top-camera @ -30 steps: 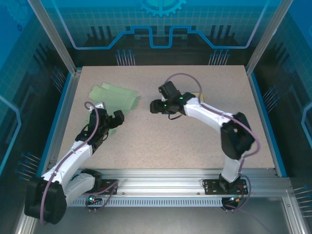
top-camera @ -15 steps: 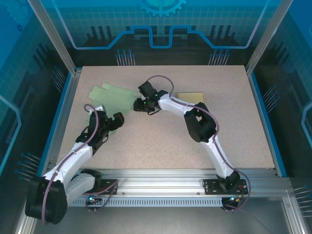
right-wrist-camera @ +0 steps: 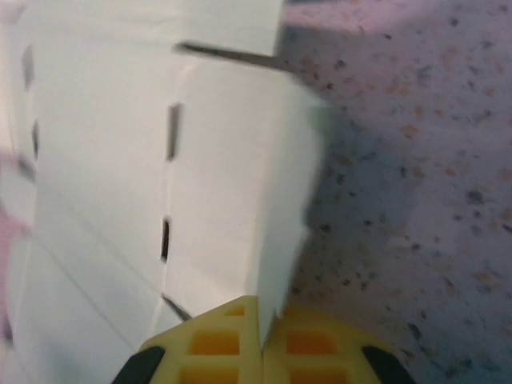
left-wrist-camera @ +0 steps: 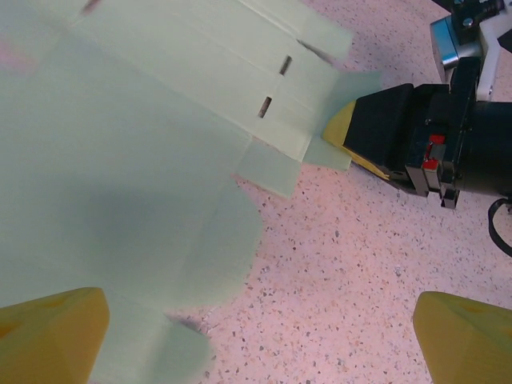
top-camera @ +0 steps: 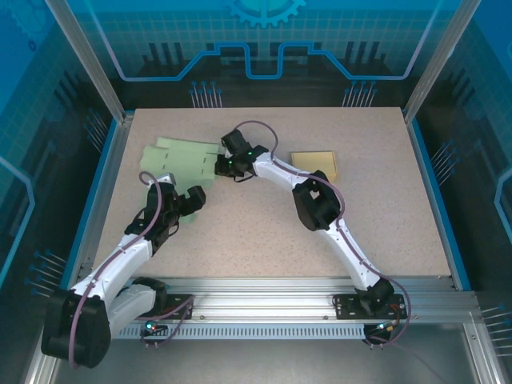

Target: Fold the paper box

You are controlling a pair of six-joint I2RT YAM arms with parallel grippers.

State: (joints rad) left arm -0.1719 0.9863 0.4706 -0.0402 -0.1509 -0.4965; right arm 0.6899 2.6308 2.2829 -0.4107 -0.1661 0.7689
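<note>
The paper box (top-camera: 180, 160) is a pale green sheet lying flat and unfolded at the far left of the worktop (top-camera: 264, 240). The right gripper (top-camera: 222, 165) reaches in from the right, and its fingers are pressed together on a flap at the sheet's right edge. The left gripper (top-camera: 186, 196) is over the sheet's near edge with its fingers wide apart.

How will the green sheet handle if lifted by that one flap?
Probably floppy: the sheet is thin, and the flap pinched in the right gripper looks bent up. Likely to hinge along its scored creases rather than lift flat. Seems light, so it may slide when tugged.
</note>
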